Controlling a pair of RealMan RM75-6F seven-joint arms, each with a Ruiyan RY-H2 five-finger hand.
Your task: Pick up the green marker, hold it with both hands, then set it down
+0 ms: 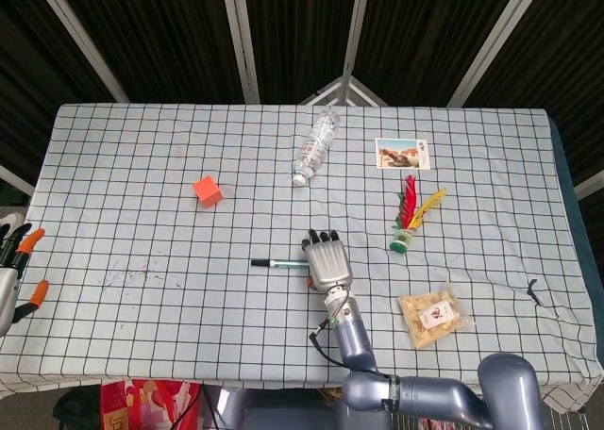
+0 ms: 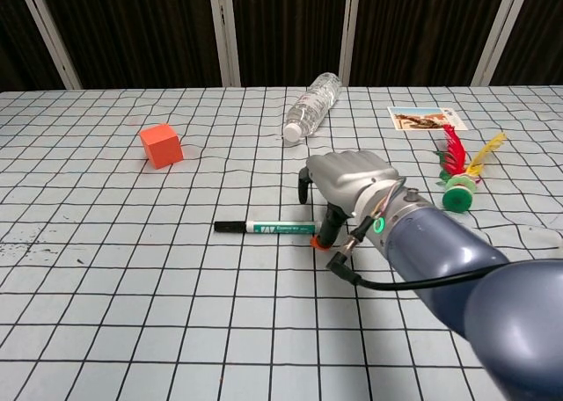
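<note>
So the green marker (image 2: 268, 229) is lying flat on the checkered tablecloth (image 1: 142, 204), in front of the water bottle (image 2: 312, 105), black cap pointing away from the right hand (image 2: 347, 185). That hand is right over the marker's far end with fingers curled down around it, fingertips (image 2: 327, 235) touching, but it's not lifted. The left hand (image 1: 14, 260) hangs in the air by the cloth's left edge; it's open and empty.

The green marker (image 2: 264, 228) lies flat on the checked cloth near the table's middle; black cap pointing left; white-and-green barrel running right; its right end hidden.
</note>
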